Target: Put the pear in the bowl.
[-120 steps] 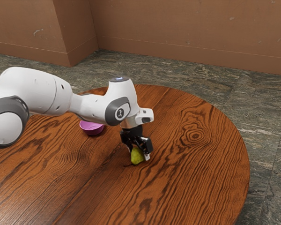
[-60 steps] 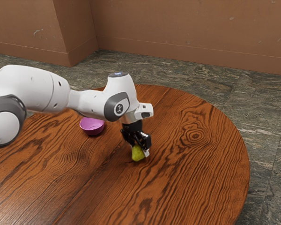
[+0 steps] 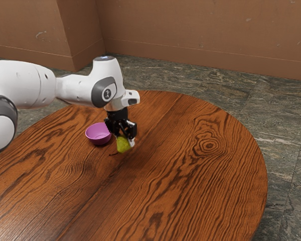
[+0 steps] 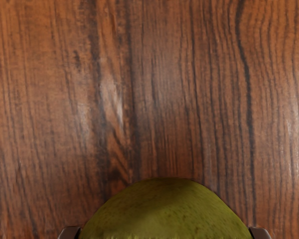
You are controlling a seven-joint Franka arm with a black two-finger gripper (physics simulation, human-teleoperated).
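From where I stand, the pink bowl [image 3: 97,141] sits upright on the round wooden table [image 3: 190,175], and I can place everything else by it. The pear [image 3: 123,146], yellow-green, is outside the bowl, near its rim on the exterior view's right and a little closer to that view's camera. The black gripper [image 3: 124,142] is clamped on the pear, its 2 fingers [image 4: 260,233] touching the fruit from opposite sides, and it points down beside the bowl. I cannot tell how much space lies under the pear. The white arm [image 3: 75,89] comes in from the exterior view's left and passes beyond the bowl, its wrist standing higher than the bowl's rim. In the wrist view, the pear's speckled, rounded side shows between the 2 fingertips, with the table's dark-streaked grain behind it.
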